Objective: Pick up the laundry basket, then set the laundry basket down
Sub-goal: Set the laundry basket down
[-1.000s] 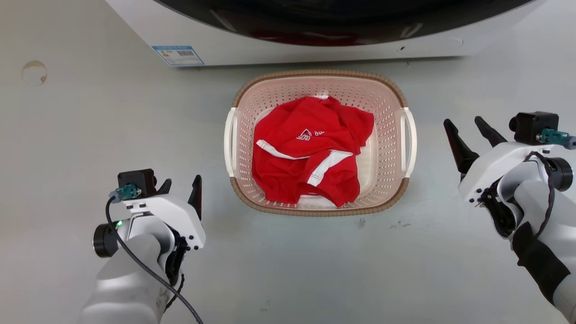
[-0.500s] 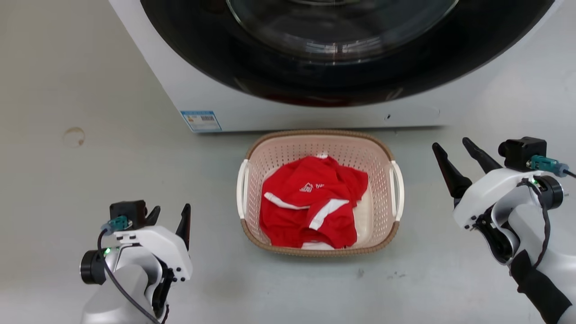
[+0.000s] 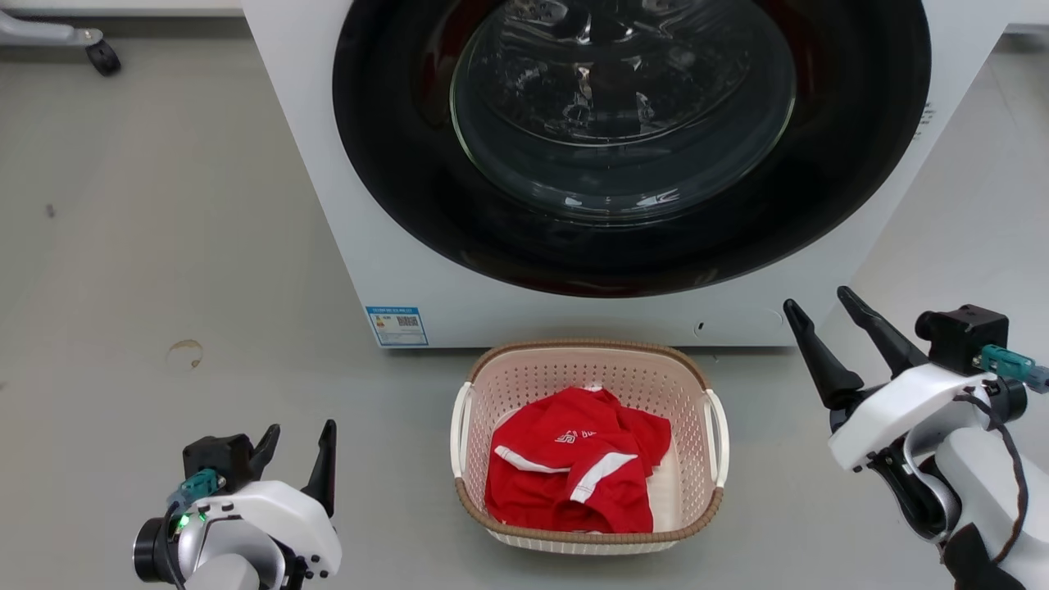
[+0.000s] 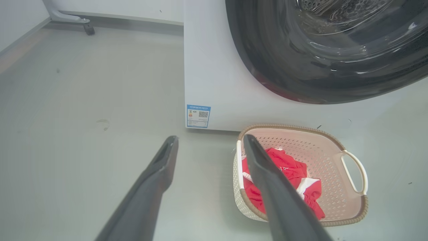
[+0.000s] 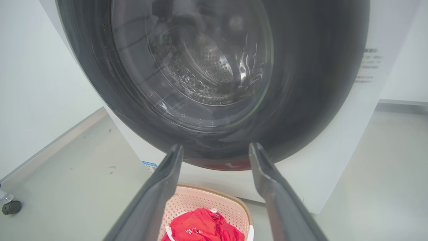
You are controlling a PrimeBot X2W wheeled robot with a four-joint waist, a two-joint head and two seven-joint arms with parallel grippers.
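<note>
Both pairs of jaws stand wide apart, and we see nothing between them. At lower left, the left gripper [image 3: 301, 426] hangs above the floor [image 3: 123, 246], well apart from the basket. A blue label [image 3: 397, 325] marks the lower left corner of the washing machine [image 3: 311, 205]. At centre, the laundry basket [image 3: 541, 381] rests upright on the floor just before the machine's foot, below its round glass door [image 3: 623, 106]. A red shirt [image 3: 574, 475] with white stripes lies crumpled inside. At right, the right gripper [image 3: 815, 297] hovers beside the machine's lower right corner, clear of the basket's right handle [image 3: 721, 434].
</note>
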